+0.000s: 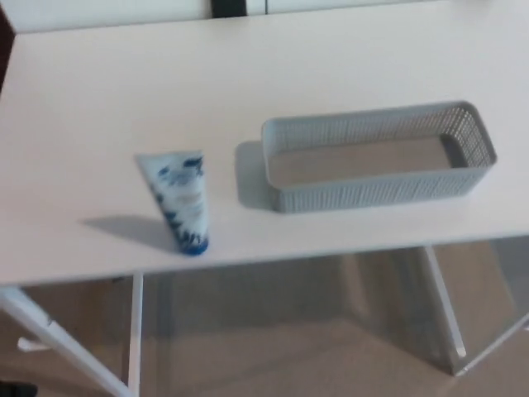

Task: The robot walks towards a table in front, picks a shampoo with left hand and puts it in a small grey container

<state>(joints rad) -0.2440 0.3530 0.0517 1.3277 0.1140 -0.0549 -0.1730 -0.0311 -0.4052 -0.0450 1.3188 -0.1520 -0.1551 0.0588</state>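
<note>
White-blue shampoo tube (182, 201) (cap down)

Nothing much of robot body to report in this shot, tbh. Left hand, right hand: both not in view, no arms either. Only maybe: tiny black sliver (12, 390) at bottom left corner of frame, blurry, can't tell if robot part.

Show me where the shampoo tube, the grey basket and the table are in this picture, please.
shampoo tube (180, 198), head view, on the middle of its printed body.
grey basket (376, 188), head view, on its near long wall.
table (99, 91), head view, on a bare part of the white top.
</note>
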